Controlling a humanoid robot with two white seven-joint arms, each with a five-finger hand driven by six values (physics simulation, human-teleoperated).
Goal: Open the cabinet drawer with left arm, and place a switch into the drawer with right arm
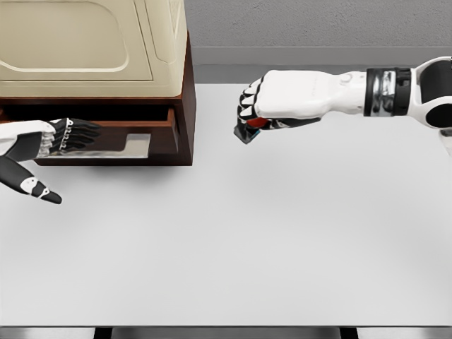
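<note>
A dark brown cabinet [182,92] with a cream top stands at the back left of the white table. Its drawer [152,145] is pulled out, showing a dark inside. My left hand [67,134] comes in from the left edge, with its fingers resting at the drawer's front left and the thumb spread below. My right hand [251,113] reaches in from the right, a little right of the cabinet and above the table. It is shut on a small dark switch [248,131] with a red part, which sticks out under the fingers.
The white table [268,240] stretches out in front of and to the right of the cabinet. A grey wall runs behind it. The table's front edge lies along the bottom of the view.
</note>
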